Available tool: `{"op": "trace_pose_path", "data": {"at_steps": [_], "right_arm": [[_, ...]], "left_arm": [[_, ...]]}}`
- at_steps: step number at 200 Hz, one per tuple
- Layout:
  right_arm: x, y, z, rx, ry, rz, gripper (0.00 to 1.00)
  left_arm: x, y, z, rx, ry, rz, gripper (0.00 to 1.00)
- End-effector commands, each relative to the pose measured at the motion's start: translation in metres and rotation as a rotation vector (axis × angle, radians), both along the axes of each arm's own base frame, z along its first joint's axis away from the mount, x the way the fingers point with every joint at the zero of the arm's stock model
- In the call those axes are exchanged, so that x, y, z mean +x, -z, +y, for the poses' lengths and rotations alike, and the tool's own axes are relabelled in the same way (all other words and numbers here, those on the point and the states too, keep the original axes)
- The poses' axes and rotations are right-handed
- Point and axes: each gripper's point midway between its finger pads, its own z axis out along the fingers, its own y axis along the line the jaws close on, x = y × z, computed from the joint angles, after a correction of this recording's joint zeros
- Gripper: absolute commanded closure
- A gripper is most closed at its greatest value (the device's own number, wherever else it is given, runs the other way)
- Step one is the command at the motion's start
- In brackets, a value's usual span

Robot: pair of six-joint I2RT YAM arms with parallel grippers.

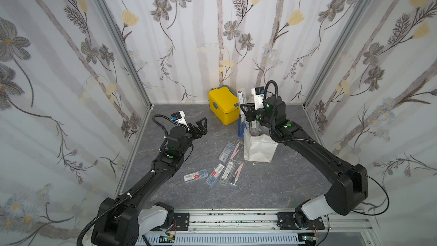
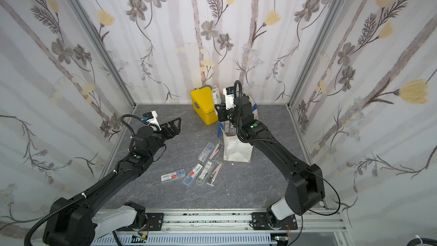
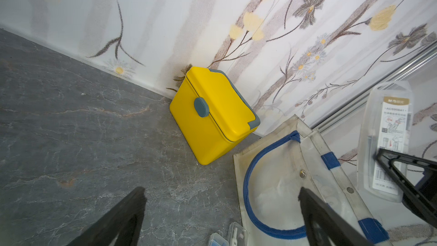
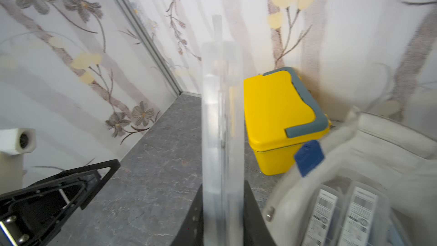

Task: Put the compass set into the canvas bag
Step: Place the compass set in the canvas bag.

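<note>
Clamped clear compass set (image 4: 222, 114) by its lower end in right gripper (image 1: 246, 112), upright, at 11 o'clock above canvas bag (image 1: 260, 147), beside yellow box (image 1: 223, 107). Spread left gripper (image 1: 203, 126) wide, empty, at 9 o'clock of bag. Judged case light, stiff, slick: pinched best across flat faces.

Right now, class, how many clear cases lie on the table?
6. Near the bag: case, case. Nearer the robot, a row: case, case, case, case. The right gripper holds another; two show inside the bag, maybe more hidden.
</note>
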Motion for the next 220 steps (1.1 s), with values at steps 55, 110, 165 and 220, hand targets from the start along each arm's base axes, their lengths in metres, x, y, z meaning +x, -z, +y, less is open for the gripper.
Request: {"op": "trace_pose_path", "data": {"at_steps": [55,110,165,220], "right_arm": [[0.024,0.084,-0.059,-0.171,0.129,0.203,0.84],[0.047,0.137,-0.073,-0.316,0.187,0.341,0.83],[0.057,0.167,-0.081,-0.423,0.213,0.424,0.8],[0.056,0.171,-0.081,-0.435,0.208,0.432,0.71]], "left_arm": [[0.015,0.028,-0.019,-0.031,0.061,0.102,0.0],[0.018,0.061,-0.03,0.029,0.087,0.233,0.0],[0.018,0.113,-0.039,0.158,0.073,0.456,0.0],[0.015,0.129,-0.042,0.201,0.069,0.499,0.0]]}}
